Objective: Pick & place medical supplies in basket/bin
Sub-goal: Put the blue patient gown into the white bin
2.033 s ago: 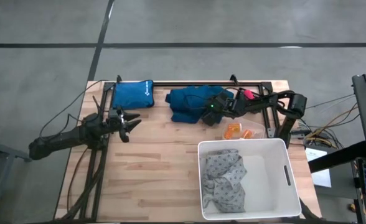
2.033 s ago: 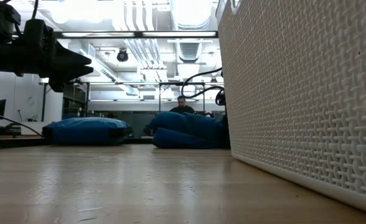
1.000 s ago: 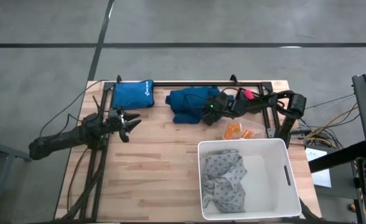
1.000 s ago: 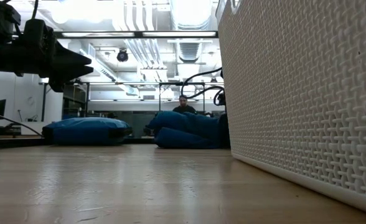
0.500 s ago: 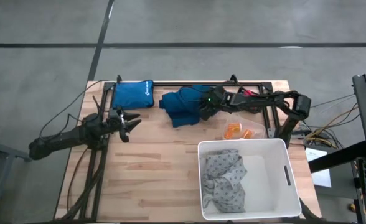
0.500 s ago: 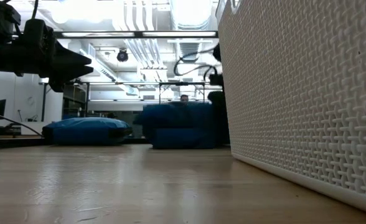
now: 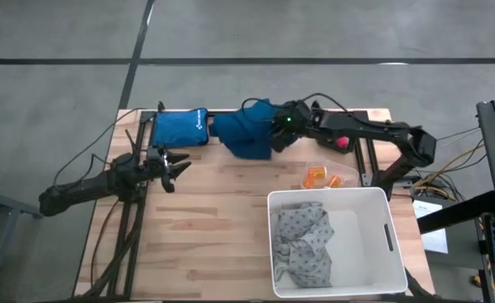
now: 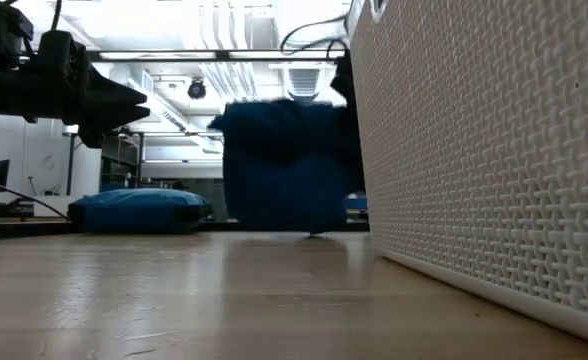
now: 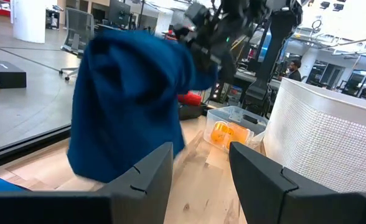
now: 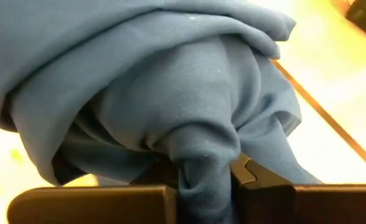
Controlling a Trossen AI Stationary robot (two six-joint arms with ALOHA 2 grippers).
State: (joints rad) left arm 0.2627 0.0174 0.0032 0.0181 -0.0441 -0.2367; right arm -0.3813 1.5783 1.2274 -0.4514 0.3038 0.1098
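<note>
Right at the near edge sits the big white tub [image 7: 337, 242], its woven wall [image 8: 494, 160] filling the low camera's right side. Inside it, on the left half, the pale grey-blue patterned garment [image 7: 305, 242] lies crumpled; the right half of the tub floor shows bare.

Just past the tub's far rim, a small clear container with orange pill bottles [image 7: 316, 178] rests on the wooden table [image 7: 205, 227], and the left wrist camera picks up the same orange bottles [image 9: 223, 134] beside the tub.

Over on the left side the left gripper [image 7: 173, 165] hangs above the table, fingers spread apart and nothing between them [image 9: 198, 177]. It waits there, pointing across toward the middle.

Now the action: the right gripper [image 7: 277, 135] is up near the far side of the table, clamped on the dark teal garment [image 7: 245, 135]. From its own wrist camera the cloth is bunched and pinched between the two dark fingers [image 10: 205, 165]. Along the tabletop, the garment [image 8: 284, 165] hangs in a thick drape, its lowest edge just about at the wood — I can't tell if it touches.

Beyond that, a pink-red cylinder [image 7: 343, 141] sits by the right arm at the far right. In the far left corner lies a bright blue pouch [image 7: 180, 128], flat on the table, just beside the hanging teal cloth.
</note>
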